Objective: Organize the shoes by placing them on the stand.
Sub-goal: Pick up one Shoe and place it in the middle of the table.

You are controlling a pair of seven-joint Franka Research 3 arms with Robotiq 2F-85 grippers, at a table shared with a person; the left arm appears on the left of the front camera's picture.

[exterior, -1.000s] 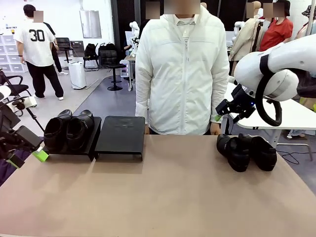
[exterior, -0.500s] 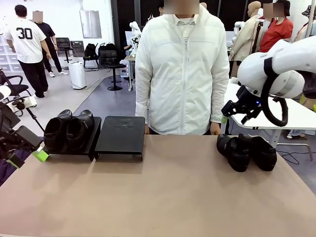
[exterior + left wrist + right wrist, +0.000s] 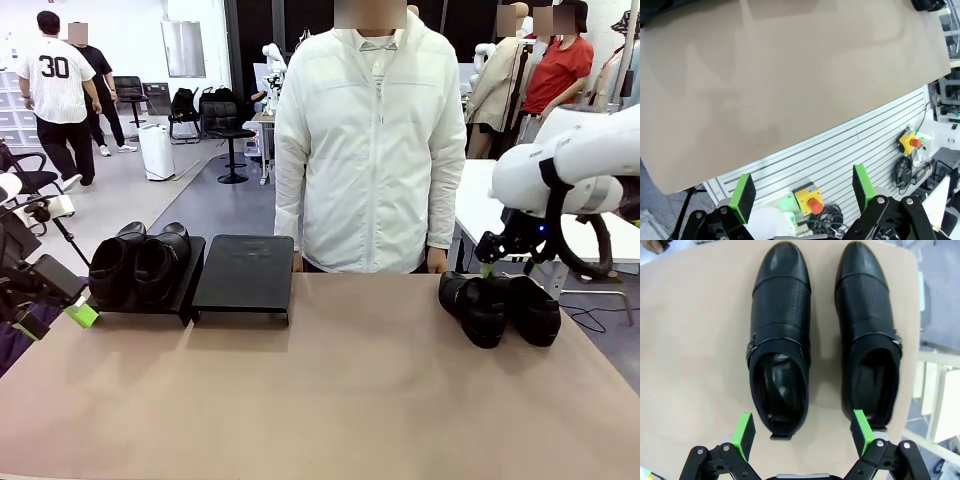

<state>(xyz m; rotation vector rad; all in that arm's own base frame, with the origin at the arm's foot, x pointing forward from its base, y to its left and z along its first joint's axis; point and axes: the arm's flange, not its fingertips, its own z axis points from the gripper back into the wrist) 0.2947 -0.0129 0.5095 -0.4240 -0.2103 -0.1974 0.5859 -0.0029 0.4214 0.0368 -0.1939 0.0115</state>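
Observation:
Two black shoes stand side by side on the left panel of the stand; its right panel is bare. Two more black shoes lie on the table at the right, in front of the person. My right gripper hangs open just above and behind them. In the right wrist view the two shoes lie toes away from me, and the right gripper holds nothing between its green pads. My left gripper is open at the table's left edge, near the stand, and holds nothing.
A person in a white jacket stands at the far edge, hands resting by the table. The left wrist view, past the left gripper, shows the tan tabletop and, beyond its edge, a slatted panel with red stop buttons.
My right arm has come down and moved right, from above the table's far right to just over the two shoes there. The left arm has not moved.

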